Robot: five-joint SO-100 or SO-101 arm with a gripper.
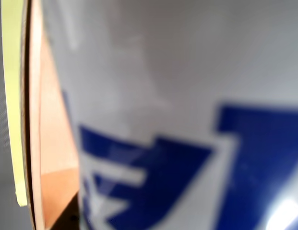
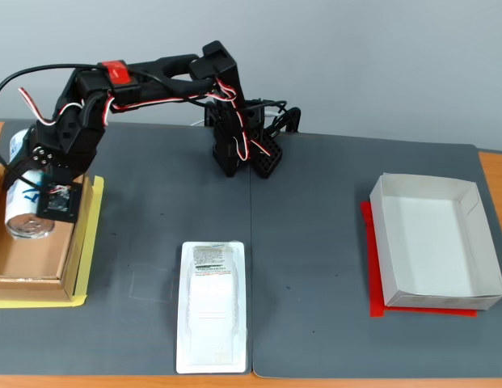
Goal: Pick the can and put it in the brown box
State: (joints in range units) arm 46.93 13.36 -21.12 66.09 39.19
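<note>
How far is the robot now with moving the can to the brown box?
Pickup and carry look done: the can is over the brown box, tilted. In hand: the gripper is at the can, apparently gripping it. Left: release it and withdraw.

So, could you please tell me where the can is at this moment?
In the fixed view the can is at the far left, between the gripper's fingers over the brown box; whether it touches the floor is unclear.
</note>
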